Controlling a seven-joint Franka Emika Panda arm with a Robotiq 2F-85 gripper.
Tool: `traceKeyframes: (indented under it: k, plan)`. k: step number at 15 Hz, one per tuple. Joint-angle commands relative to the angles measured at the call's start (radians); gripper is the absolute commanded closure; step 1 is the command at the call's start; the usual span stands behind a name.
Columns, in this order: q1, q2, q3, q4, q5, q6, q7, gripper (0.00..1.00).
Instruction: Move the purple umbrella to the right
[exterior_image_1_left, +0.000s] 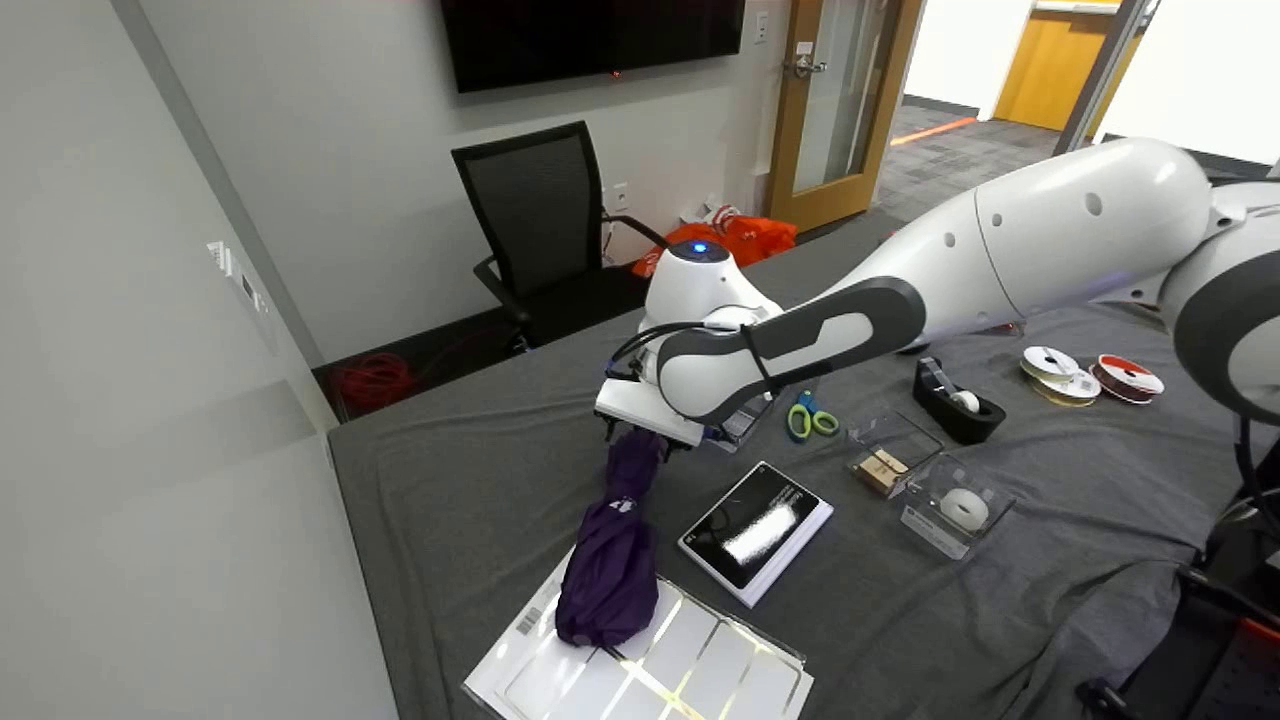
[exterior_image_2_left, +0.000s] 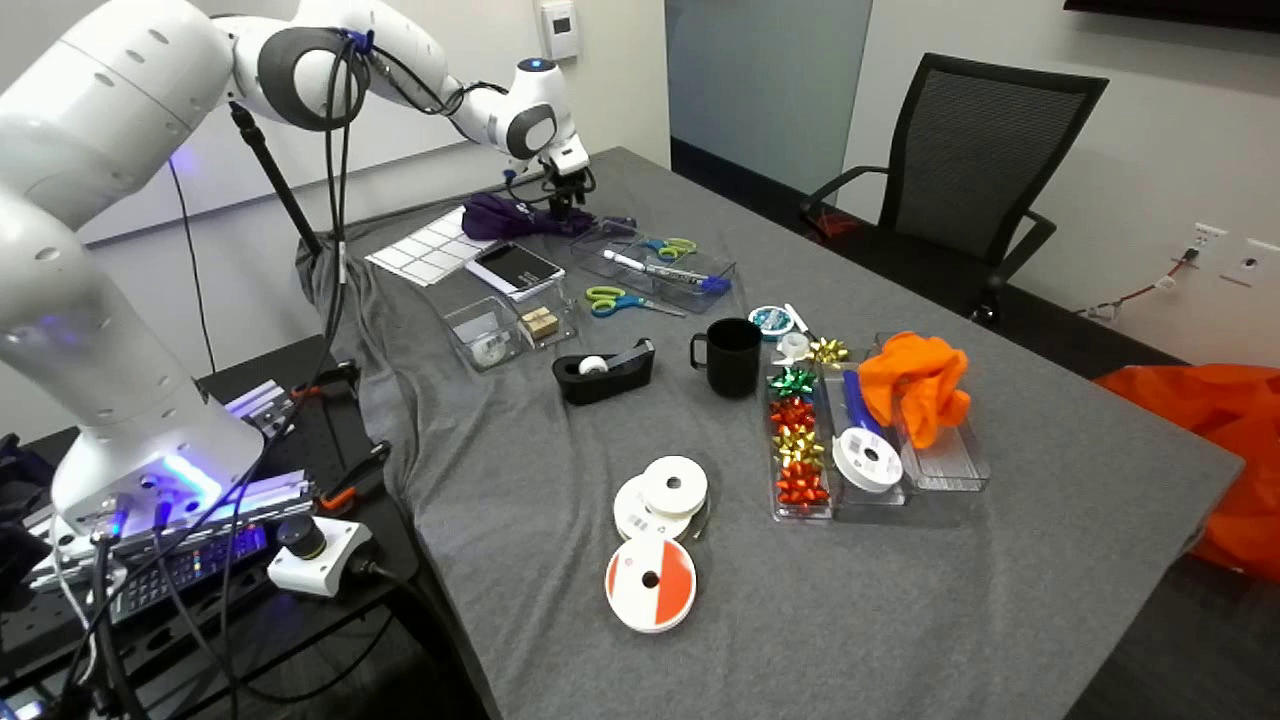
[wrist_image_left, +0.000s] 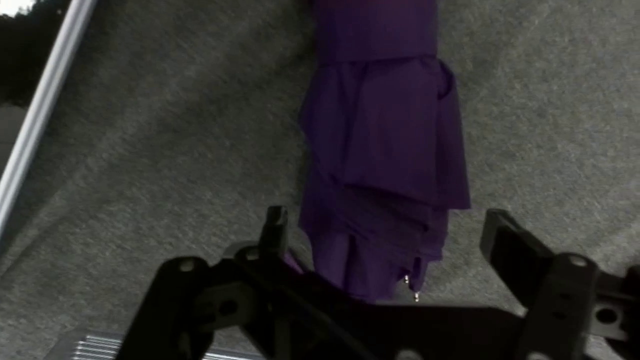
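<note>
Umbrella of folded dark purple fabric (exterior_image_1_left: 607, 575): lay lengthwise on the gray cloth-covered counter (exterior_image_1_left: 465, 485), its bulky end on a white ruled sheet (exterior_image_1_left: 715, 670), its slimmer part beneath the black two-fingered gripper (wrist_image_left: 386, 214).
Gripper: stood wide, a finger on each side of the fabric, counter showing between.
Pen tray of clear plastic (exterior_image_2_left: 640, 284): held white-barrelled markers (exterior_image_2_left: 624, 260), one blue-capped; whether the blue-and-green-handled scissors (exterior_image_2_left: 660, 248) lay inside or behind it, I could not tell.
Tape tray, clear and labelled (exterior_image_1_left: 935, 532): held a round white roll (exterior_image_1_left: 964, 509).
Block tray, clear (exterior_image_1_left: 892, 430), just beside the tape tray: held a small tan block (exterior_image_1_left: 882, 470).
Bow tray, long and clear (exterior_image_2_left: 803, 513): held a row of shiny green, red and gold bows (exterior_image_2_left: 797, 442).
Spool tray, clear (exterior_image_2_left: 880, 497): bore a flat white spool (exterior_image_2_left: 850, 456) and a slim blue piece (exterior_image_2_left: 860, 405).
Cloth tray, clear (exterior_image_2_left: 945, 467): bore a bundle of orange cloth (exterior_image_2_left: 915, 380).
Mug, black (exterior_image_2_left: 733, 360): stood upright, its inside unreadable.
</note>
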Motion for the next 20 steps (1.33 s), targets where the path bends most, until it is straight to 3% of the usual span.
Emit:
traceKeyframes:
  k: [1,5,6,7,15,17,20]
  plan:
    - [0.019,0.065,-0.021,0.098,0.014,-0.027,0.022,0.00]
    - [0.025,0.102,-0.026,0.147,0.007,-0.048,0.032,0.00]
    - [0.027,0.110,-0.029,0.158,0.005,-0.057,0.033,0.25]
    - [0.028,0.117,-0.030,0.168,0.004,-0.067,0.032,0.26]
    - [0.027,0.145,-0.032,0.243,-0.002,-0.181,0.028,0.83]
    - [0.025,0.136,-0.032,0.242,-0.005,-0.202,0.024,0.91]
    - [0.019,0.111,-0.030,0.223,-0.014,-0.236,0.027,0.92]
